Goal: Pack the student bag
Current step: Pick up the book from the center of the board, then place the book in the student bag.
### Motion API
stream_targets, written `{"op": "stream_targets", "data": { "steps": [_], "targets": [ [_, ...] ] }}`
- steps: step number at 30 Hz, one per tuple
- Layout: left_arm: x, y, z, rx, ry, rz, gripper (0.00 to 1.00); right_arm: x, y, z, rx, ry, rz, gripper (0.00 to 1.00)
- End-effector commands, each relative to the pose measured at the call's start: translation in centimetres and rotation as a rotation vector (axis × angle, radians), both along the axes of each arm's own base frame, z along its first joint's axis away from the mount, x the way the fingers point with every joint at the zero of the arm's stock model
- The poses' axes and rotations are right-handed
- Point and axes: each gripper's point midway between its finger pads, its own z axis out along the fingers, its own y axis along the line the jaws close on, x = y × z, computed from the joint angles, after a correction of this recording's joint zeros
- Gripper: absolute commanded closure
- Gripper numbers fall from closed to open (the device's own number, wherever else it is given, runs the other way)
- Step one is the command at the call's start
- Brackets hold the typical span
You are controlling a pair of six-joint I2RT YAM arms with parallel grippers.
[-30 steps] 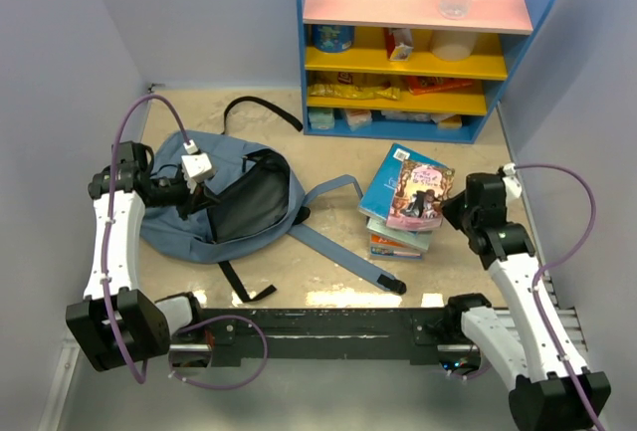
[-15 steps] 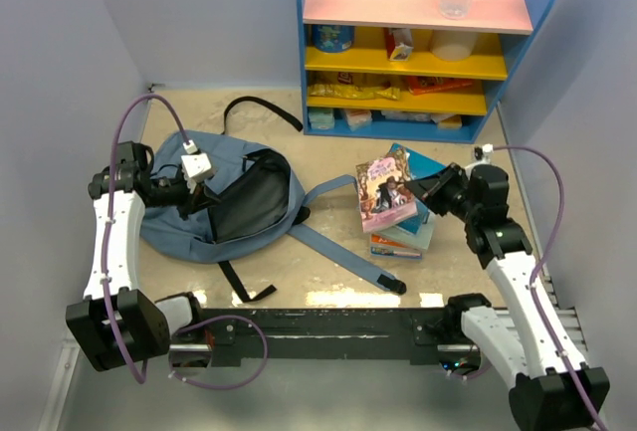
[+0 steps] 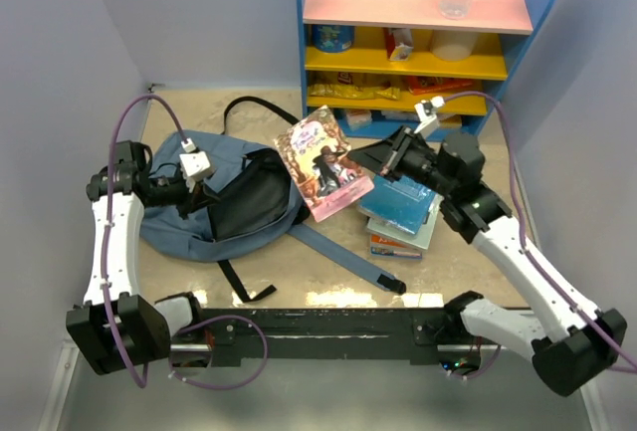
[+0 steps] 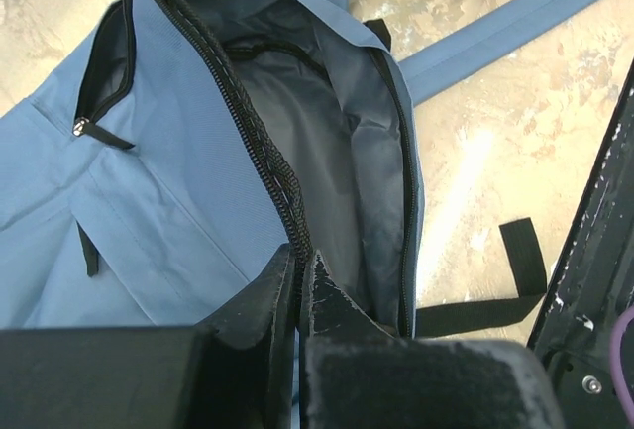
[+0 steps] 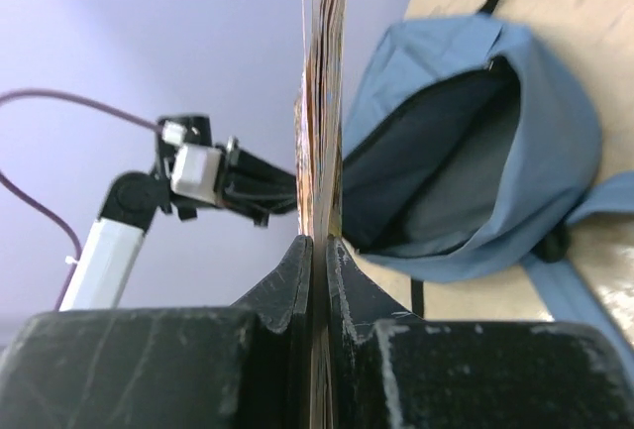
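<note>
The student bag (image 3: 171,234) lay flat at the left of the table with its dark mouth gaping, and the left gripper (image 3: 204,194) sat at the opening's rim. The right gripper (image 3: 360,160) pinched a pink book (image 3: 320,160) in the air between the bag and a stack of books (image 3: 403,214).

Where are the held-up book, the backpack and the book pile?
pink book (image 3: 323,160), top view, middle of its front cover.
student bag (image 3: 174,237), top view, blue fabric near its lower edge.
stack of books (image 3: 403,209), top view, teal cover on top.
</note>
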Motion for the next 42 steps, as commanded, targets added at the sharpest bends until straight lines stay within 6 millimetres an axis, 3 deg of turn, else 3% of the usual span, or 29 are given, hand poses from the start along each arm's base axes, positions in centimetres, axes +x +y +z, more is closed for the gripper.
{"op": "stream_targets", "data": {
  "steps": [1, 6, 9, 15, 17, 19, 20, 21, 23, 24, 26, 30, 32, 33, 34, 38, 42],
  "targets": [
    [1.0, -0.2, 4.0, -0.029, -0.136, 0.012, 1.00, 0.6, 2.7, 0.4, 0.019, 0.006, 0.023, 1.00],
    [1.3, -0.2, 5.7, -0.033, -0.190, 0.048, 1.00, 1.2, 5.1, -4.5, -0.046, 0.117, 0.049, 1.00],
    [0.8, -0.7, 6.4, -0.040, -0.216, 0.021, 1.00, 1.4, 6.8, -6.4, -0.084, 0.143, 0.069, 1.00],
    [-1.1, -1.6, 5.7, -0.037, -0.227, -0.081, 1.00, 2.1, 11.6, -12.4, -0.205, 0.242, 0.126, 1.00],
    [-2.7, -2.3, 4.9, -0.035, -0.243, -0.161, 1.00, 2.6, 13.0, -14.3, -0.239, 0.273, 0.134, 1.00],
    [-3.6, -2.6, 4.5, -0.046, -0.227, -0.165, 1.00, 2.5, 14.6, -14.4, -0.247, 0.264, 0.161, 1.00],
    [-4.1, -2.8, 3.7, -0.044, -0.225, -0.173, 1.00, 2.8, 15.3, -15.9, -0.269, 0.287, 0.170, 1.00],
    [-4.5, -2.8, 3.9, -0.014, -0.283, -0.191, 1.00, 3.0, 16.2, -15.2, -0.258, 0.273, 0.181, 1.00],
    [-5.3, -3.0, 3.2, 0.003, -0.310, -0.206, 1.00, 3.4, 17.5, -16.8, -0.275, 0.287, 0.193, 1.00],
    [-5.6, -3.1, 3.4, 0.017, -0.343, -0.217, 1.00, 3.9, 18.2, -16.6, -0.265, 0.283, 0.200, 1.00],
    [-5.8, -3.3, 3.5, 0.020, -0.353, -0.227, 1.00, 4.4, 19.7, -16.5, -0.237, 0.268, 0.220, 1.00],
    [-6.2, -4.7, 3.3, 0.017, -0.335, -0.318, 1.00, 6.3, 23.3, -18.7, -0.242, 0.288, 0.239, 1.00],
    [-6.3, -5.4, 3.9, -0.004, -0.331, -0.346, 1.00, 5.3, 25.5, -19.4, -0.241, 0.295, 0.284, 1.00],
    [-6.3, -5.8, 3.9, -0.016, -0.321, -0.369, 1.00, 5.3, 26.6, -18.7, -0.234, 0.278, 0.296, 1.00],
    [-6.1, -6.0, 4.5, -0.026, -0.333, -0.374, 1.00, 4.7, 27.6, -20.8, -0.260, 0.301, 0.317, 1.00],
    [-4.7, -5.9, 4.8, -0.036, -0.316, -0.379, 1.00, 0.8, 31.0, -23.3, -0.256, 0.337, 0.417, 1.00],
    [-4.1, -5.8, 4.6, -0.039, -0.290, -0.375, 1.00, -1.1, 31.5, -26.5, -0.253, 0.392, 0.435, 1.00]
  ]
}}
